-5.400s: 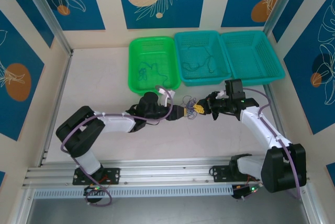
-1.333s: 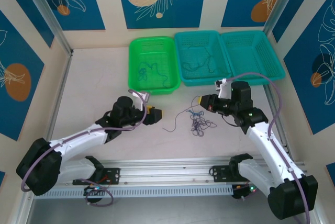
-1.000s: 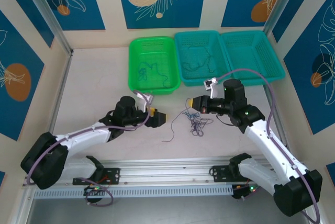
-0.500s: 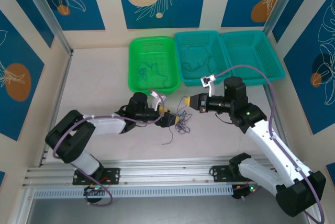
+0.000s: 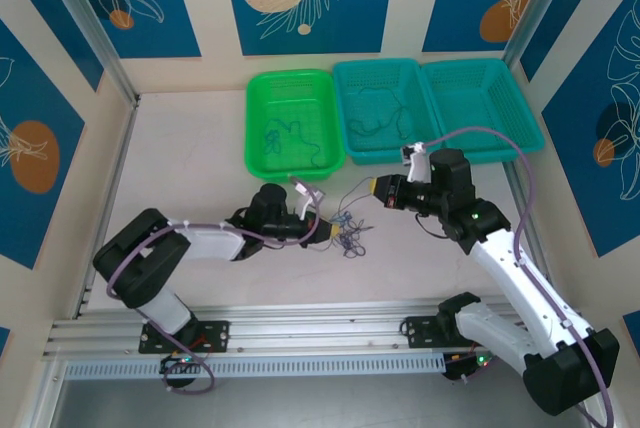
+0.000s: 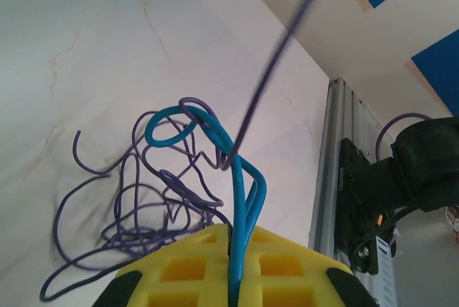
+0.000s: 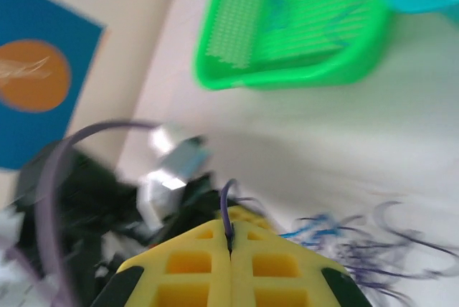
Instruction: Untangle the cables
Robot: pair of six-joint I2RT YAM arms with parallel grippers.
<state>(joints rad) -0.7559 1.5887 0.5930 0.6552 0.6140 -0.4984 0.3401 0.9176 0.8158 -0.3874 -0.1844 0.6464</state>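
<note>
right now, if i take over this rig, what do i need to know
Left gripper: shut on a teal cable that rises out of the tangle.
Right gripper: shut on a purple cable.
The tangle lies on the table between the two grippers.
Done: loose cables lie in the green basket and the middle teal basket.
Left: pull the held strands apart, then probably free the rest of the knot and bin each strand.
</note>
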